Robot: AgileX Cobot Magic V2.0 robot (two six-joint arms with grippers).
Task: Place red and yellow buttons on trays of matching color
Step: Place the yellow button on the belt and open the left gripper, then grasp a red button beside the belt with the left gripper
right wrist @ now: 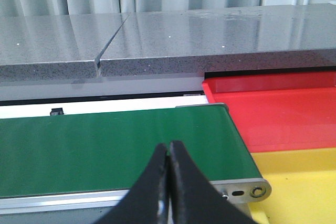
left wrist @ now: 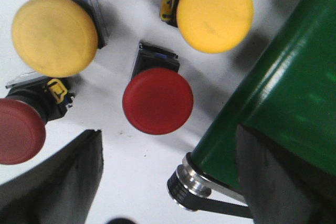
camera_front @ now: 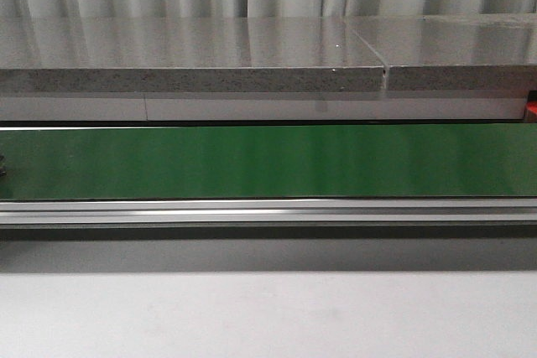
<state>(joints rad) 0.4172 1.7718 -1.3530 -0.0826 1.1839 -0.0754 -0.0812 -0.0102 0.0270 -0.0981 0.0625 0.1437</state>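
Observation:
In the left wrist view several buttons lie on a white surface: a red button in the middle, a yellow button, another yellow button, and a red one at the edge. My left gripper is open and empty, just short of the middle red button, its jaws wide apart. My right gripper is shut and empty above the green belt. The red tray and the yellow tray lie beside the belt's end.
The green conveyor belt runs across the front view, with a grey stone shelf behind it. The belt's end roller sits close to my left gripper. Neither arm shows in the front view.

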